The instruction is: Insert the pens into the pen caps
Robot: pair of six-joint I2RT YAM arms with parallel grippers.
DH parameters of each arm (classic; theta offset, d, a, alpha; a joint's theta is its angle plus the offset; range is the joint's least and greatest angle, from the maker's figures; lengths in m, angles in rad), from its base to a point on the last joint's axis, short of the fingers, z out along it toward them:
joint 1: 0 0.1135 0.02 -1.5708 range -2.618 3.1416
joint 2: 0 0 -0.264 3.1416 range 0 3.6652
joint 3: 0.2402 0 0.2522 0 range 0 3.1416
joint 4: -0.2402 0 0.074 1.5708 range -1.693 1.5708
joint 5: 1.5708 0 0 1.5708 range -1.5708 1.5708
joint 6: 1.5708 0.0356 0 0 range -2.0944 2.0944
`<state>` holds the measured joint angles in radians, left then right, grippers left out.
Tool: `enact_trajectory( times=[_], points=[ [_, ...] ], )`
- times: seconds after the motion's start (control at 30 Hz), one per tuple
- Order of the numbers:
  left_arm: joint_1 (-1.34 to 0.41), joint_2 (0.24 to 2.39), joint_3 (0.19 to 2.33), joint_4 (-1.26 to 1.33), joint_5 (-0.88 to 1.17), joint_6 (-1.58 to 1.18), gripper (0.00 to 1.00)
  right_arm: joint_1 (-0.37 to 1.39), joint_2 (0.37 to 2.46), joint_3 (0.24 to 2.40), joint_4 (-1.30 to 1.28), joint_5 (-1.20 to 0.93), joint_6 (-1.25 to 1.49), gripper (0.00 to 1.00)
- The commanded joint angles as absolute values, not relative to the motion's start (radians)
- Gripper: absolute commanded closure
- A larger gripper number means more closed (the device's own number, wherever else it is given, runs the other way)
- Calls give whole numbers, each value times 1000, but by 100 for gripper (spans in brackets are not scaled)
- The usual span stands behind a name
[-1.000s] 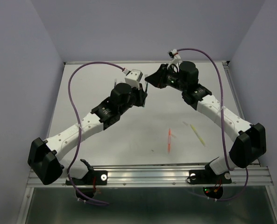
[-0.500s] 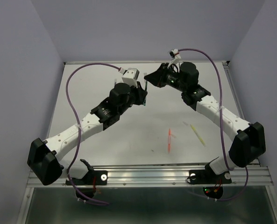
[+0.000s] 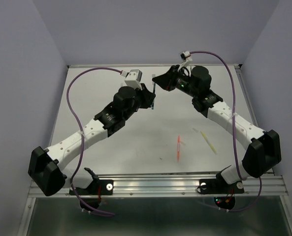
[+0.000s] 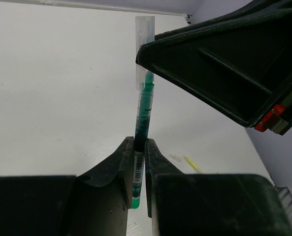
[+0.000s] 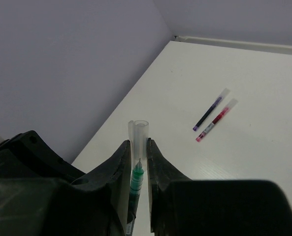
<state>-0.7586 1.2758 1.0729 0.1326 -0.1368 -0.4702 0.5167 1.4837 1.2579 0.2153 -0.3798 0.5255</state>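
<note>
My left gripper [image 4: 140, 147] is shut on the lower part of the green pen [image 4: 145, 115], which points up and away. My right gripper [image 5: 138, 147] is shut on a clear pen cap [image 5: 138, 129]. The green pen's tip [image 5: 137, 173] sits just inside the cap's open end. The cap also shows in the left wrist view [image 4: 145, 29], above the pen. In the top view the two grippers meet at the back middle of the table, left [image 3: 151, 97] and right [image 3: 156, 79], with the green pen [image 3: 154, 94] between them.
A dark blue pen [image 5: 208, 113] and a dark red pen [image 5: 215, 120] lie side by side on the white table [image 3: 111, 147], each with a pale end. An orange pen [image 3: 178, 147], a pale yellow pen [image 3: 209, 141] and a loose cap [image 3: 195, 130] lie at the front right.
My left gripper has risen and swung towards the back, bringing the green pen up to the right gripper. The right gripper has barely moved.
</note>
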Motion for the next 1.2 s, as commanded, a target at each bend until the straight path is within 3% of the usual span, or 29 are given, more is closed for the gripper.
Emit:
enact_trajectory(
  times=[0.0,0.27,0.63,1.17],
  points=[
    [-710,1206,1134,229,-252,-520,100,518,1439,1224,216,-385,485,99],
    [-693,1177,1111,270,-204,-552,100,518,1445,1206,280,-433,486,91],
    [-690,1178,1083,327,-195,-554,100,518,1411,1118,460,-440,707,92],
    [-690,1267,1107,376,-130,-538,100,518,1417,1138,428,-434,790,91]
  ],
)
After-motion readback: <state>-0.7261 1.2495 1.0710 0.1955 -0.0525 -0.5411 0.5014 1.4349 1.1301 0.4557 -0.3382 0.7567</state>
